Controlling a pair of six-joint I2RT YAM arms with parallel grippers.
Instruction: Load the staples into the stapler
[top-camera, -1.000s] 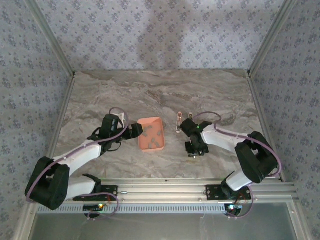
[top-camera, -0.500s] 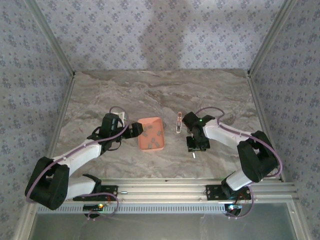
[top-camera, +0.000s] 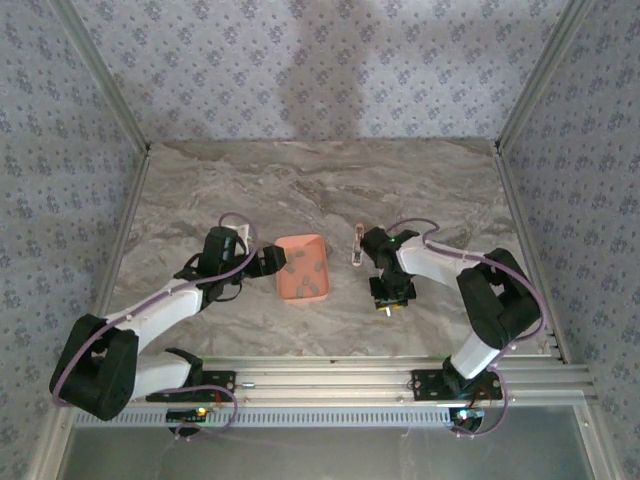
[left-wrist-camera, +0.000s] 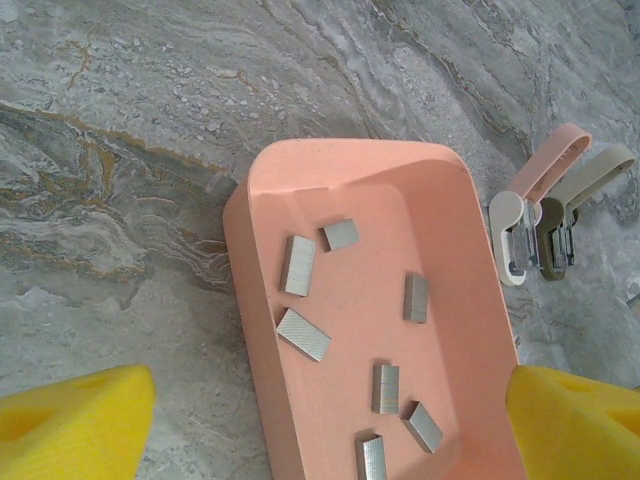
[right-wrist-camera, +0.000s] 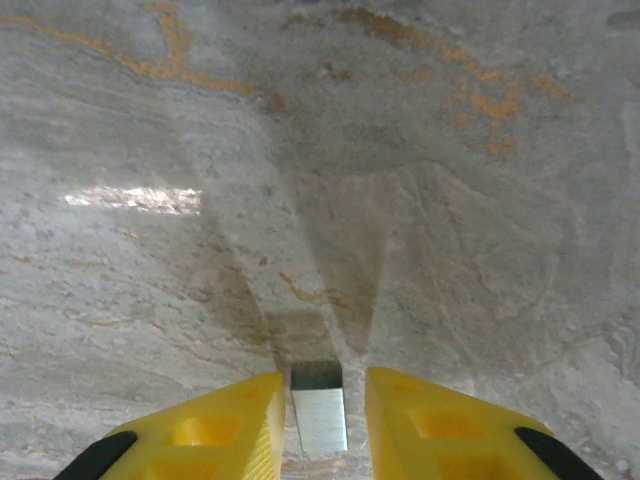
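Several grey staples (left-wrist-camera: 298, 265) lie loose in the salmon tray (left-wrist-camera: 250, 300). My left gripper (left-wrist-camera: 330, 425) hovers at the tray's left edge, wide open, one yellow fingertip (left-wrist-camera: 75, 420) on each side. The pale pink and white stapler (left-wrist-camera: 515, 235) lies hinged open on the table just right of the tray (top-camera: 300, 240); from above the stapler (top-camera: 357, 245) is a thin sliver. My right gripper (right-wrist-camera: 325, 385) points down at the marble below and right of it, part open around one staple strip (right-wrist-camera: 320, 415). From above, the right gripper (top-camera: 388, 295) has that strip (top-camera: 383, 306) at its tip.
The marble tabletop (top-camera: 320, 190) stretches bare behind the tray and stapler. Patterned walls and metal posts (top-camera: 110, 90) close in the sides and back. A metal rail (top-camera: 400, 375) runs along the near edge by the arm bases.
The right gripper has swung slightly left and toward the stapler, with the staple strip staying between its fingers. The left arm, tray and stapler have not moved.
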